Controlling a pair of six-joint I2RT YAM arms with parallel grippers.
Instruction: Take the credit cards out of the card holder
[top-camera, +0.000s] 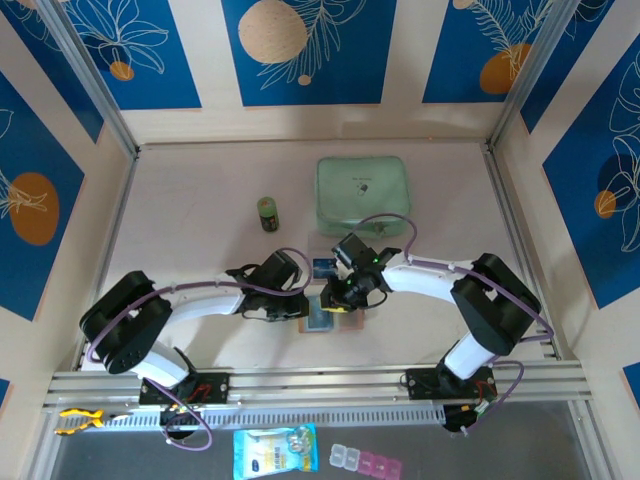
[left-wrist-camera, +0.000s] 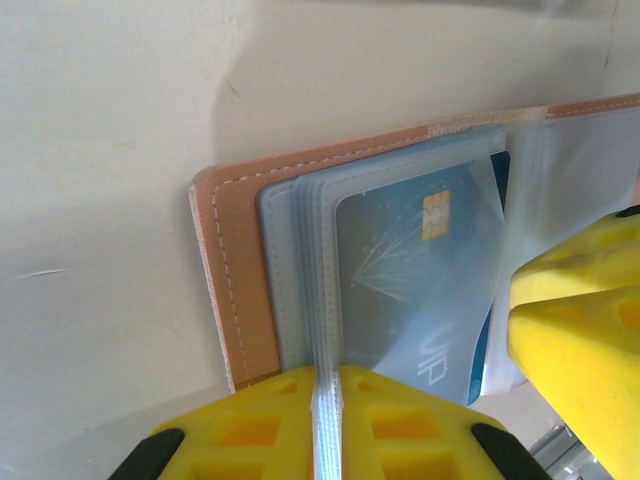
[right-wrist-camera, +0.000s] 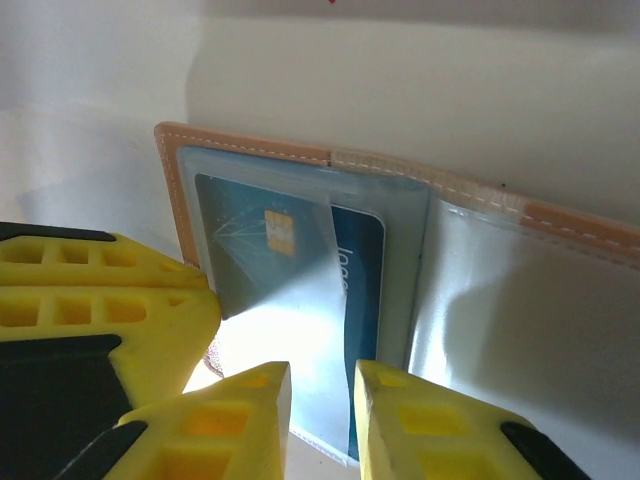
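Tan and leather-like, the card holder lies opened flat on the pale surface, directly under both claws, which meet over it from either side. In the left wrist view the left claw is closed on the near edge of the stacked clear pockets, the thin bundle pinched between its yellow fingers; the holder's stitched tan border runs just beyond and to the left of that grip. A lighter blue card with a gold chip sits inside the pockets just ahead of this claw. The right claw stands at the holder's near edge with its two yellow fingers a little apart. A pale pocket edge lies in the gap between them, and I cannot tell whether it is pinched. Just ahead of that claw the lighter blue card overlaps a darker blue card in the same pocket, and the left claw's yellow finger sits close to its left. From above, a loose blue card rests on the surface just beyond the two claws, and a mint-green case and a small dark jar lie farther beyond.
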